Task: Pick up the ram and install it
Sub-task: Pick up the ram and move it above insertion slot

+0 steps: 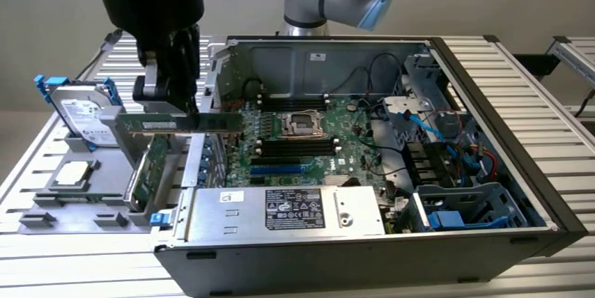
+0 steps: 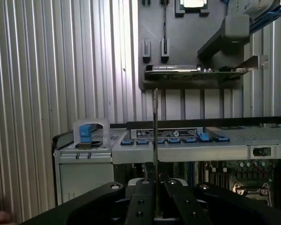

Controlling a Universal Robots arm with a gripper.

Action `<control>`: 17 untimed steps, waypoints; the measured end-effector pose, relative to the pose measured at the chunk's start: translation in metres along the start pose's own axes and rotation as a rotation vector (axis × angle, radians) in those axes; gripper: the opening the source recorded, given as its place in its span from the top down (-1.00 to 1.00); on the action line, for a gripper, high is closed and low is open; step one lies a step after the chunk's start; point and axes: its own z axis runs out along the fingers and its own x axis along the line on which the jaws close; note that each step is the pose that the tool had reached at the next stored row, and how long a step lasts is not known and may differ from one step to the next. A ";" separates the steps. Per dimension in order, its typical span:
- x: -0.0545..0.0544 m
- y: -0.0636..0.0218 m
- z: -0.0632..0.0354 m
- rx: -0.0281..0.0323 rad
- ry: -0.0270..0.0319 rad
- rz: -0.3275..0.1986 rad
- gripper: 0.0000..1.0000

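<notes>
The ram (image 1: pixel 216 122) is a thin green stick with a pale label. It hangs level in the air over the left wall of the open computer case (image 1: pixel 483 145), above the grey parts holder (image 1: pixel 93 200). My black gripper (image 1: pixel 174 108) comes down from above and is shut on the stick's upper edge, near its middle. In the wrist view the ram (image 2: pixel 155 126) shows edge-on as a thin line rising from between the two shut fingers (image 2: pixel 141 197) of my gripper (image 2: pixel 155 183). Long black memory slots (image 1: pixel 295 146) lie on the motherboard, to the exterior view's right of the stick.
On the grey holder are a hard drive (image 1: pixel 82 108) in blue rails, a processor (image 1: pixel 74 173) and a wider green expansion card (image 1: pixel 149 173) standing on edge. The power supply (image 1: pixel 288 207) fills the case's near side. Cables (image 1: pixel 437 138) crowd its right side.
</notes>
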 end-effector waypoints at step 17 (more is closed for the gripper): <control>-0.015 -0.0693 -0.0021 0.0049 -0.0002 0.000 0.73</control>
